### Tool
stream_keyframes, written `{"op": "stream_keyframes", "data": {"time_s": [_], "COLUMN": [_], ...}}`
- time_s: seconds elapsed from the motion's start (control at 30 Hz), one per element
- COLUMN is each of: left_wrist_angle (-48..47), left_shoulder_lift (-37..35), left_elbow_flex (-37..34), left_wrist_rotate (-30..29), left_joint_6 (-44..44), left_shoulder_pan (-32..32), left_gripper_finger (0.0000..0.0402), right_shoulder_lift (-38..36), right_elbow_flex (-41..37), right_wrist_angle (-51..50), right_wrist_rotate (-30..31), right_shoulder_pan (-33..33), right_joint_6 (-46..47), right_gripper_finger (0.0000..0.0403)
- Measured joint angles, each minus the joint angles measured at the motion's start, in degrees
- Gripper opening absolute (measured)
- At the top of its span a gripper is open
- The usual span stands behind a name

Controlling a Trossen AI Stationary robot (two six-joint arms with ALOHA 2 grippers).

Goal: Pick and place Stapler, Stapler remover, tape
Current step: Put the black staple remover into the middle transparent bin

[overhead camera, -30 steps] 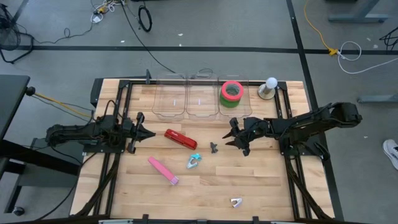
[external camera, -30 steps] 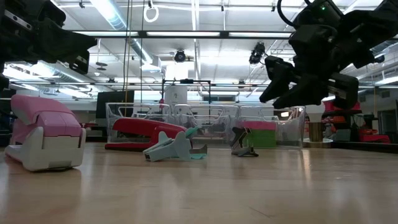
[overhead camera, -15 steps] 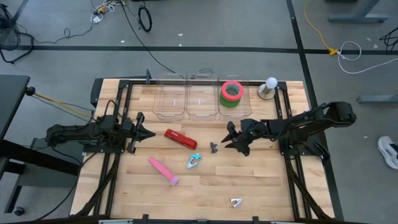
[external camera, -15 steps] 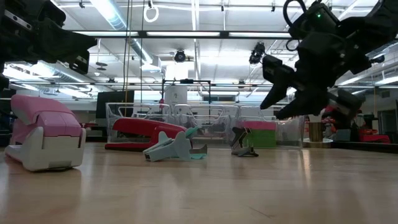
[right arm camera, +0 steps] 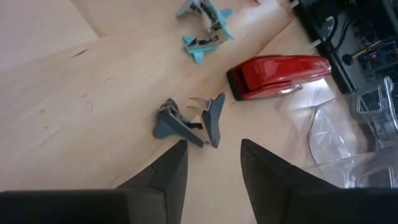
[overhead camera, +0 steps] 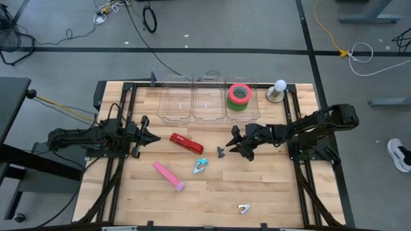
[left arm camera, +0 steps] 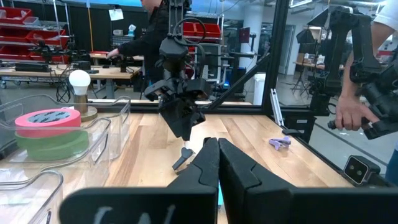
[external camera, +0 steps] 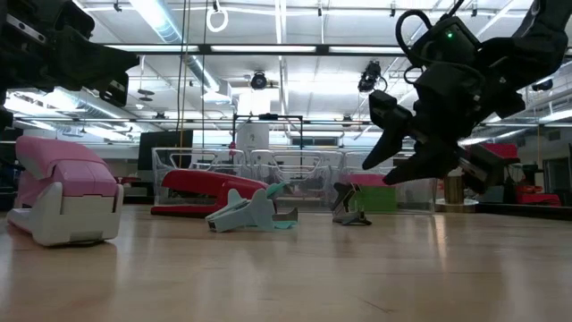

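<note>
A dark grey staple remover point(overhead camera: 221, 152) point(right arm camera: 189, 122) lies on the table near the middle. My right gripper point(overhead camera: 234, 142) point(right arm camera: 211, 168) hangs open just to its right and above it, slanting down, with nothing between its fingers. A red stapler point(overhead camera: 186, 143), a pink stapler point(overhead camera: 169, 175), a teal staple remover point(overhead camera: 200, 167) and a pale staple remover point(overhead camera: 243, 208) lie on the wood. The tape point(overhead camera: 239, 95), a red roll on a green one, sits in the rightmost clear bin. My left gripper point(overhead camera: 151, 136) waits shut at the left, level above the table.
Three clear bins point(overhead camera: 207, 102) stand in a row at the table's far edge, with a small bulb lamp point(overhead camera: 279, 90) to their right. Bare wood lies between the staplers and the near edge. People stand in the room beyond the table point(left arm camera: 348, 112).
My right gripper has gone down and toward the table's left edge, closer to the grey staple remover, and has rolled about its own axis. Nothing on the table has moved.
</note>
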Motion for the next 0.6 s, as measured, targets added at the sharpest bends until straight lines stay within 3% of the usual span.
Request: {"op": "stream_keyframes", "data": {"time_s": [0.6], "left_wrist_angle": [0.0], "left_shoulder_lift": [0.0], "left_elbow_flex": [0.0], "left_wrist_rotate": [0.0], "left_joint_6": [0.0], "left_shoulder_pan": [0.0], "left_gripper_finger": [0.0003], "right_shoulder_lift": [5.6], "right_elbow_flex": [5.6], "right_wrist_angle": [-2.0], "right_wrist_rotate": [-0.8], "right_shoulder_pan": [0.0], "right_joint_6": [-2.1], "right_gripper_finger": [0.0149]}}
